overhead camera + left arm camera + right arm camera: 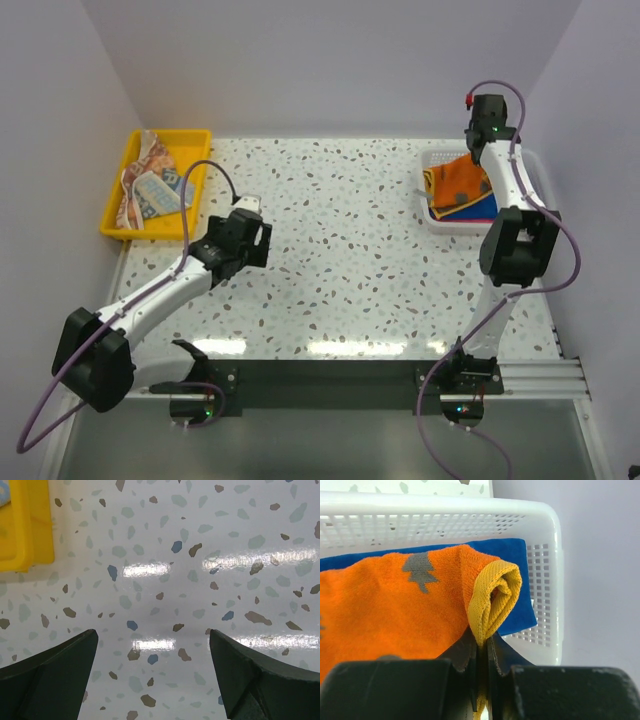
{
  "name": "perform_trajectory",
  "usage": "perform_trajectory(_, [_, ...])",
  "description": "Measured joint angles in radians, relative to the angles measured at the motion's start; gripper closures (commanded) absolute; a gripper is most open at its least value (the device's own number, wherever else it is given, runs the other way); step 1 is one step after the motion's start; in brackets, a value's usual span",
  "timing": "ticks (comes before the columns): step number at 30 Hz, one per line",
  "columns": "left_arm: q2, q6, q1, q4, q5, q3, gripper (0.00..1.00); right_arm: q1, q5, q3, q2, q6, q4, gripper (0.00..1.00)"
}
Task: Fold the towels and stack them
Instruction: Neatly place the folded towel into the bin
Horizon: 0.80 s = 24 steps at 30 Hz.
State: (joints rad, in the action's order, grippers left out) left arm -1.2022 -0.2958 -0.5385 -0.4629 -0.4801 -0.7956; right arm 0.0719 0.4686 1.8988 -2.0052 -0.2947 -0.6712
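My right gripper (482,642) is shut on the yellow edge of the orange towel (395,610), held over the white mesh basket (547,580). That towel also shows in the top view (462,180). A royal blue towel (517,615) lies under it in the basket. An orange-blue towel with white print (150,185) lies crumpled in the yellow tray (195,170) at far left. My left gripper (152,645) is open and empty over bare tabletop, just right of the tray (30,530); in the top view it sits left of centre (245,235). The pink towel is not in view.
The speckled tabletop (350,240) lies between the tray at the left wall and the basket (432,215) at the right wall. The right arm's elbow (518,245) stands just in front of the basket. Walls close in on three sides.
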Motion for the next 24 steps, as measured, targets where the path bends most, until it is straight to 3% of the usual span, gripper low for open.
perform_trajectory(10, [-0.029, 0.0, 0.009, 0.002, -0.001, 0.0, 0.02, 0.033, 0.072, -0.044, -0.072, -0.032, 0.092, 1.0])
perform_trajectory(12, [-0.029, 0.0, 0.011, 0.003, 0.0, 0.0, 0.02, 0.039, 0.095, -0.053, -0.095, -0.032, 0.107, 0.95])
perform_trajectory(14, [-0.029, 0.0, 0.011, 0.003, 0.0, 0.0, 0.02, 0.046, 0.129, -0.059, -0.118, -0.029, 0.119, 0.85])
perform_trajectory(18, [-0.029, 0.0, 0.014, 0.004, 0.0, 0.0, 0.02, 0.054, 0.198, -0.065, -0.157, -0.02, 0.144, 0.83])
perform_trajectory(19, [-0.029, 0.0, 0.014, 0.005, 0.0, 0.0, 0.02, 0.054, 0.214, -0.065, -0.162, -0.017, 0.146, 0.78])
perform_trajectory(20, [-0.029, 0.0, 0.014, 0.005, 0.0, 0.0, 0.02, 0.055, 0.236, -0.065, -0.166, -0.01, 0.149, 0.64])
perform_trajectory(22, [-0.029, 0.0, 0.014, 0.005, 0.001, 0.0, 0.02, 0.056, 0.28, -0.063, -0.169, 0.011, 0.149, 0.53])
perform_trajectory(23, [-0.029, 0.0, 0.014, 0.006, 0.001, 0.0, 0.02, 0.058, 0.303, -0.059, -0.169, 0.018, 0.148, 0.39])
perform_trajectory(24, [-0.029, 0.0, 0.015, 0.006, 0.001, 0.0, 0.02, 0.06, 0.328, -0.051, -0.169, 0.031, 0.145, 0.35])
